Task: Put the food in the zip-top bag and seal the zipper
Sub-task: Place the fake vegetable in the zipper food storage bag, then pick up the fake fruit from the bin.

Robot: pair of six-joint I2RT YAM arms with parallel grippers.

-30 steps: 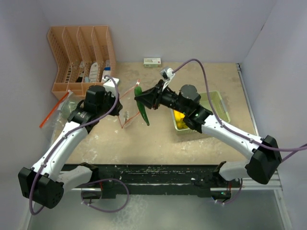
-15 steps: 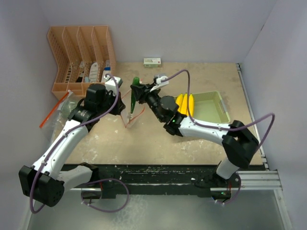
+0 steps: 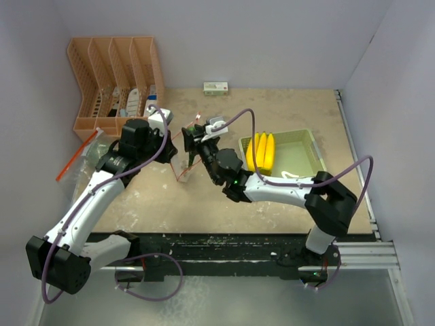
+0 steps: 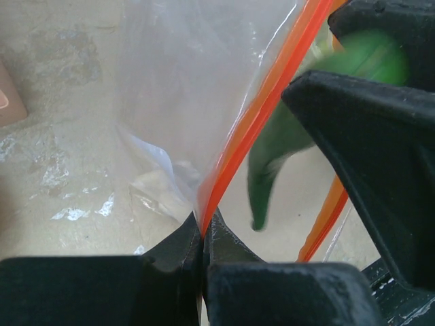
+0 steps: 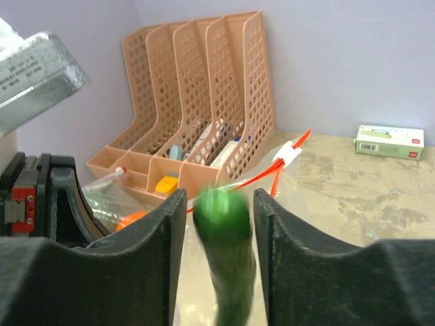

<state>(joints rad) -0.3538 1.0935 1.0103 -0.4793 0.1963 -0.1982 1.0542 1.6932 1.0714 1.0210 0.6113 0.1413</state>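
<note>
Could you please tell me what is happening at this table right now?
The left gripper pinches the orange zipper edge of the clear zip-top bag, holding it up and open. The right gripper is letting go of a long green food piece, its tip between the bag's two zipper strips. The yellow bananas lie in the pale green tray, not yet bagged.

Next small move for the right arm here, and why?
Probably finish opening the right gripper, then draw it back from the bag: the green piece is dropping tip-down between the orange zipper strips of the bag, and the left gripper pinches one strip.
</note>
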